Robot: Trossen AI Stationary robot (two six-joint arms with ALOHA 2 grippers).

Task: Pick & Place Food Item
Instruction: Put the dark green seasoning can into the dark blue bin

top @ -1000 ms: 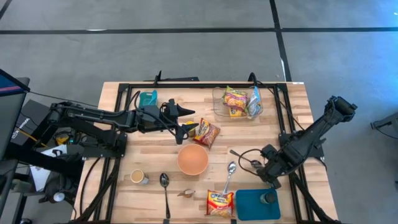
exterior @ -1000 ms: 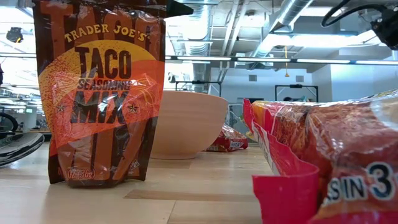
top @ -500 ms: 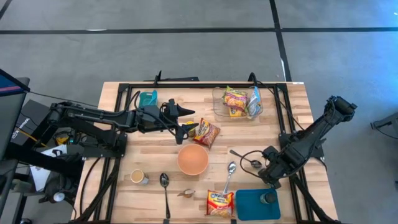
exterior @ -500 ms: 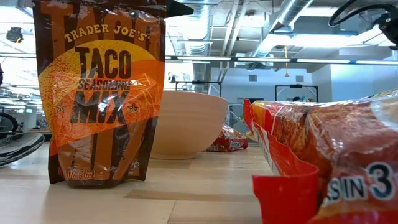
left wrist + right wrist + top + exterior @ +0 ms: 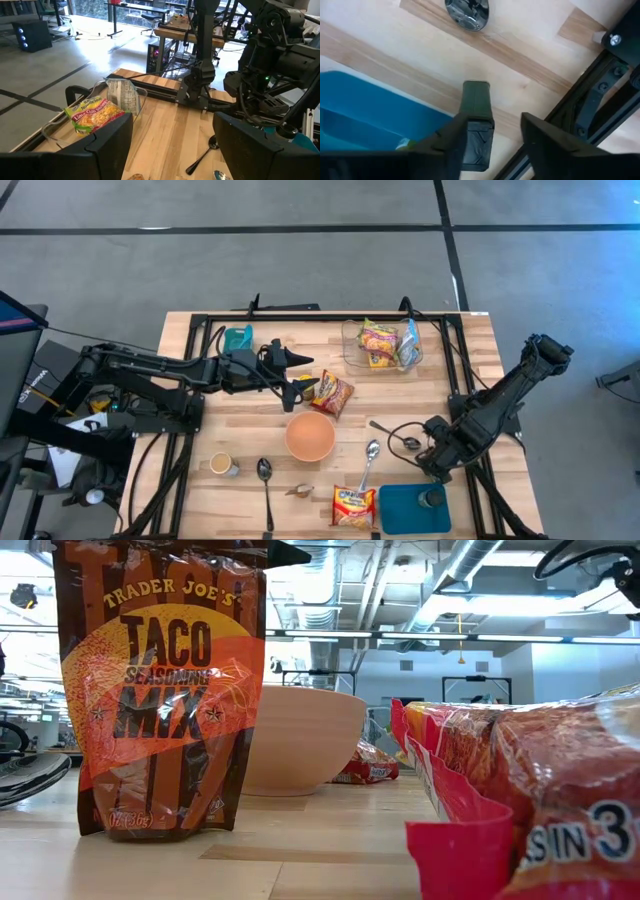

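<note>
A Taco Seasoning Mix packet (image 5: 333, 393) stands near the table's near edge, its bottom edge (image 5: 160, 830) on the wood. My left gripper (image 5: 303, 387) reaches level from the table's left to above the area behind the bowl. Its fingers are open, with the table, a spoon and the room beyond showing between them (image 5: 172, 145). My right gripper (image 5: 440, 463) points down near the table's right edge, open, with a dark green and black object between its fingers (image 5: 505, 120). It hangs beside the far edge of a blue tray (image 5: 405, 512). A small round tin (image 5: 432, 498) sits on that tray. My left gripper is far behind the packet and does not touch it.
A tan bowl (image 5: 310, 436) stands mid-table. A clear container (image 5: 350, 340) holding noodle packets is at the back. Another noodle packet (image 5: 353, 505), spoons (image 5: 265, 475) (image 5: 370, 452) (image 5: 400, 442) and a small cup (image 5: 222, 465) lie toward the near edge. Black frame rails (image 5: 600, 100) border the right side.
</note>
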